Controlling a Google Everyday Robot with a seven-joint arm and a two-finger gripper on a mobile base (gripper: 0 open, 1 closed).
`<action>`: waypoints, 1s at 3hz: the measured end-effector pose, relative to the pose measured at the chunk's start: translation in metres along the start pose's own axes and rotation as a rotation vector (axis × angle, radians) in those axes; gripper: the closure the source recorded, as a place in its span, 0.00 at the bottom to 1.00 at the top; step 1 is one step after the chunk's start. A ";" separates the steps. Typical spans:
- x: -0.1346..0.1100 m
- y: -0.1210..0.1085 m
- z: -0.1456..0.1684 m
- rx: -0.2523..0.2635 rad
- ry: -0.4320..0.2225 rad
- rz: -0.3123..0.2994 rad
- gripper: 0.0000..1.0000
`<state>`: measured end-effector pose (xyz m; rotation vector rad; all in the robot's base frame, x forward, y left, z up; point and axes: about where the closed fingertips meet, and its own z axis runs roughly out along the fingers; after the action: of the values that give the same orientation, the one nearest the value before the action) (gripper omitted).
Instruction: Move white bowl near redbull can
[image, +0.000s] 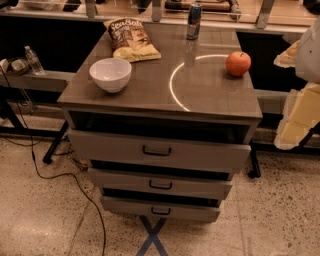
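The white bowl (110, 74) stands upright on the front left of the grey cabinet top (210, 100). The redbull can (194, 20), blue and silver, stands upright at the back edge of the top, right of the middle. Bowl and can are well apart, with a chip bag between them to the left. My gripper (289, 56) shows only as pale parts at the right edge of the view, off the cabinet's right side, far from the bowl and touching nothing on the top.
A chip bag (130, 39) lies at the back left of the top. A red apple (238, 63) sits at the right. Three drawers (157, 150) below stand partly open. A clear bottle (34, 60) stands on a ledge at left. A cable (60, 175) runs across the floor.
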<state>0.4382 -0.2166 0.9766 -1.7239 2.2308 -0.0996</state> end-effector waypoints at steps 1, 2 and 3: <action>-0.009 -0.004 0.007 -0.010 -0.016 -0.022 0.00; -0.035 -0.014 0.031 -0.042 -0.062 -0.086 0.00; -0.103 -0.023 0.072 -0.055 -0.127 -0.197 0.00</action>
<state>0.5036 -0.1152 0.9353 -1.9196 1.9878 0.0256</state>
